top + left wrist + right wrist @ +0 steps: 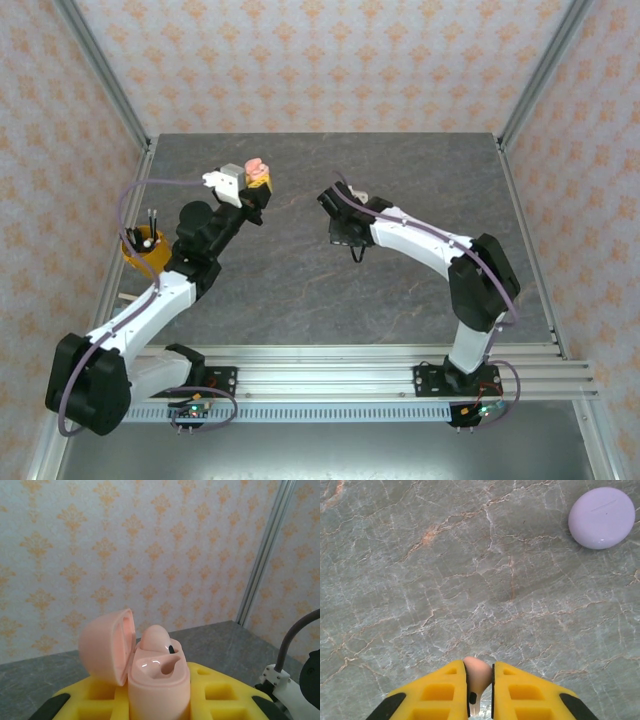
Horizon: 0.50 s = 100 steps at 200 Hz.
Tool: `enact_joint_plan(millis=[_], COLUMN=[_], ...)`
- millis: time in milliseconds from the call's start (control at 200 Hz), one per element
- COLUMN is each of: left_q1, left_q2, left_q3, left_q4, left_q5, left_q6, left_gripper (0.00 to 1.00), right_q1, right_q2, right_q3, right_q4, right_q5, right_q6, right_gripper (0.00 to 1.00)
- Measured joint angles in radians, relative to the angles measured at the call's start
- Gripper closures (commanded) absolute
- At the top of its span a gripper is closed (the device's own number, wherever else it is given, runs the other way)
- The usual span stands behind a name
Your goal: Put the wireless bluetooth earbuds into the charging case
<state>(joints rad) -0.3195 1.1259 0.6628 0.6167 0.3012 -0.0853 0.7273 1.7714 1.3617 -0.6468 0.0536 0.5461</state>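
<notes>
Looks like a featherweight, hard, slippery pink earbud (478,677), so best pinched gently across the fat bulb with the stem left free. Sits clamped between the right gripper's (479,666) pads (445,692) above the table (420,580), well apart from the open pink case (157,680) squeezed upright in the left gripper (159,694), one bud (154,637) seated there and one socket (170,666) empty.
</notes>
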Motion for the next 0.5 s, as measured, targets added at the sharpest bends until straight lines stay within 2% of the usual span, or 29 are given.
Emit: enact_joint_plan(millis=[500], left_q1=[-0.028], left_q2=[0.066], left_q3=[0.05], left_q4=[0.003], left_q5=[0.0], left_q6=[0.007], left_gripper=[1.0], right_q1=[-0.002], right_q2=[0.008], right_q3=[-0.172], right_q4=[0.119], right_q5=[-0.089], right_q6=[-0.029], right_gripper=[0.86])
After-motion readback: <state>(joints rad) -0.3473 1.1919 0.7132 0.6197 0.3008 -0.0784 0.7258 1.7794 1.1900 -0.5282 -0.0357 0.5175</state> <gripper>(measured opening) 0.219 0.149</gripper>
